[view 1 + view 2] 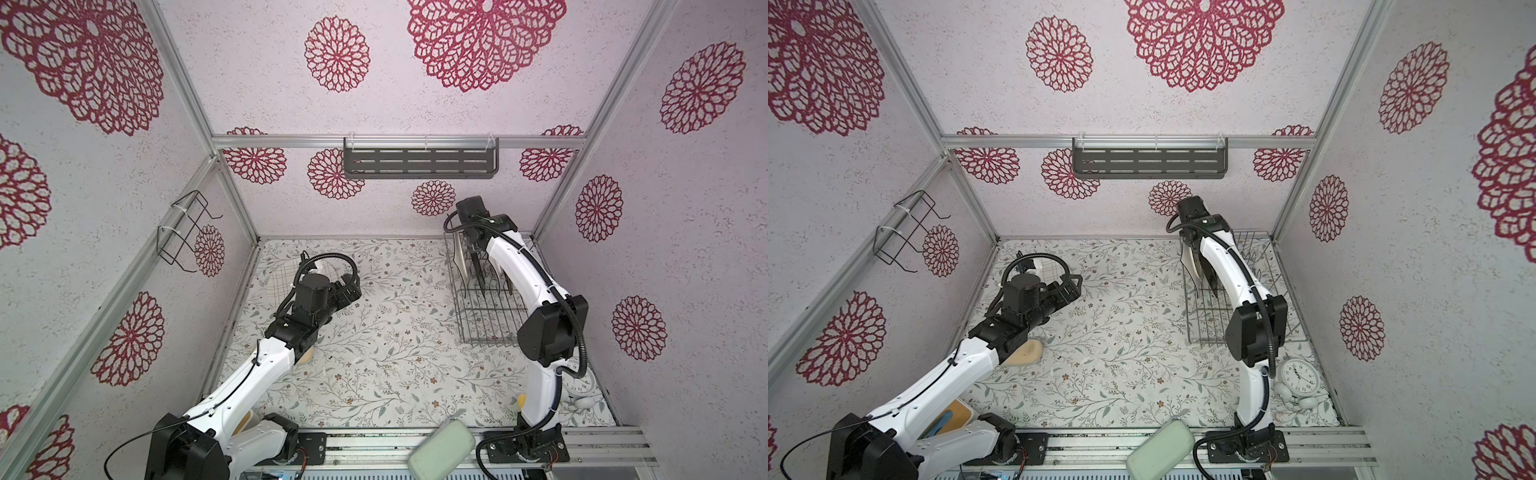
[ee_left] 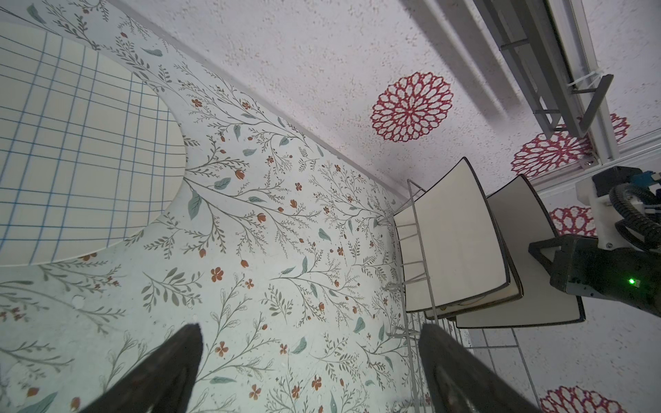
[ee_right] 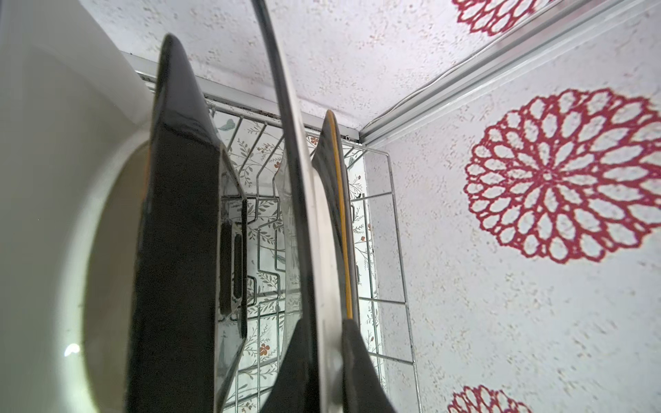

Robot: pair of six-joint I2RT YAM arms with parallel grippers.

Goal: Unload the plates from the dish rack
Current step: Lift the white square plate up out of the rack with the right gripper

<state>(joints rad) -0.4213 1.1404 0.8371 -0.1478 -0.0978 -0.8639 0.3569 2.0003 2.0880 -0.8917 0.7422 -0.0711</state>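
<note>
The silver wire dish rack (image 1: 486,320) (image 1: 1204,324) stands at the back right of the table. Several plates stand upright in it (image 2: 458,236). In the right wrist view my right gripper (image 3: 327,329) is shut on the rim of a white plate with a black rim (image 3: 314,221). A dark brown plate (image 3: 179,214) and a cream plate (image 3: 53,214) stand beside it. In both top views that gripper (image 1: 476,249) (image 1: 1200,257) reaches down into the rack's far end. The round cream plate with grid lines (image 2: 82,161) (image 1: 278,278) lies flat at the back left. My left gripper (image 2: 311,332) (image 1: 351,291) hangs open and empty next to it.
A white alarm clock (image 1: 1300,376) stands at the front right behind the right arm. A pale green pad (image 1: 440,453) lies on the front rail. A tan item (image 1: 1027,353) lies under the left arm. A black wire holder (image 1: 183,232) and a dark grey slotted shelf (image 1: 419,162) hang on the walls.
</note>
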